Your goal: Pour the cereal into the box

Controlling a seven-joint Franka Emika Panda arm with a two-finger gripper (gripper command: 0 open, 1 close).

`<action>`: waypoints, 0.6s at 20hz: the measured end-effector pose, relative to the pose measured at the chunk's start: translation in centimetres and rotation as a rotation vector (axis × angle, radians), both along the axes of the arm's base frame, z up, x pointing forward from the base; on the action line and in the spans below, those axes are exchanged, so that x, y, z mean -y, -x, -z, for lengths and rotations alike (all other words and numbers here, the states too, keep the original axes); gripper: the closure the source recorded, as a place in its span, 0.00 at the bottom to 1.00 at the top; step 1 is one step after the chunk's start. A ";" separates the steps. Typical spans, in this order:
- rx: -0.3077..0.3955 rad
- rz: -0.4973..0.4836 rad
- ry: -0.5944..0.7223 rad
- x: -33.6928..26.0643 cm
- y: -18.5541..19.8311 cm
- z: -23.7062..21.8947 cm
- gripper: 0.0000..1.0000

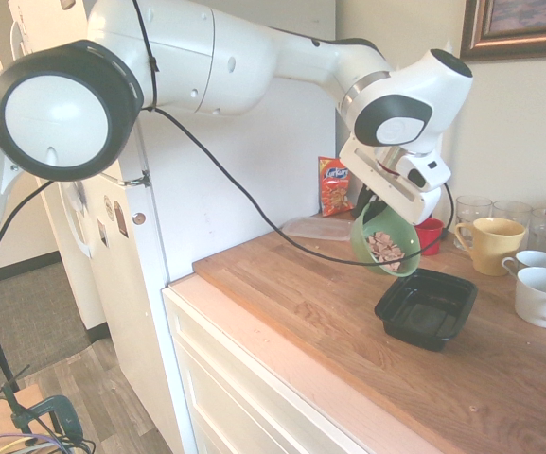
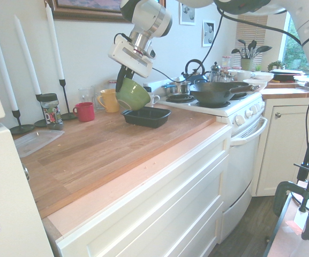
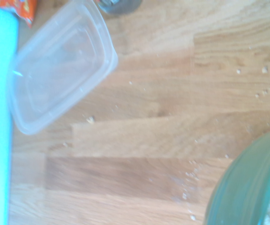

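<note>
Counter point(image 1: 282, 284): one bowl point(image 1: 384, 241) held above it, one box point(image 1: 427, 307), four mugs.

Wooden counter point(image 1: 500, 378): black box point(image 1: 427, 307), clear container point(image 2: 35, 142), mugs point(image 1: 545, 296), red cup point(image 2: 84, 111).

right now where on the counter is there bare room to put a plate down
The wooden counter is bare between the clear container and the black tray, out to the front edge. It is crowded along the wall: candlesticks, red cup, yellow mug.
</note>
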State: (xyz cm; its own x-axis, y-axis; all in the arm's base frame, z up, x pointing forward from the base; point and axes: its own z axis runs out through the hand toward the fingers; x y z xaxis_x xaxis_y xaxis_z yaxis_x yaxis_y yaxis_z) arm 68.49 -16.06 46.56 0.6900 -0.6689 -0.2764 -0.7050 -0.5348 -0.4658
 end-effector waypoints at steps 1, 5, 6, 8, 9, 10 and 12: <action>-0.001 0.003 -0.030 0.4 0.0 0.1 1.00; 0.003 0.013 -0.131 2.0 -0.1 0.2 1.00; 0.002 0.018 -0.147 2.4 -0.1 0.3 1.00; -0.005 0.025 -0.184 3.2 -0.1 0.8 1.00; -0.006 0.031 -0.206 3.6 -0.1 1.1 1.00; -0.005 0.038 -0.224 4.0 -0.1 1.3 1.00; 0.007 0.045 -0.256 4.7 -0.1 1.5 1.00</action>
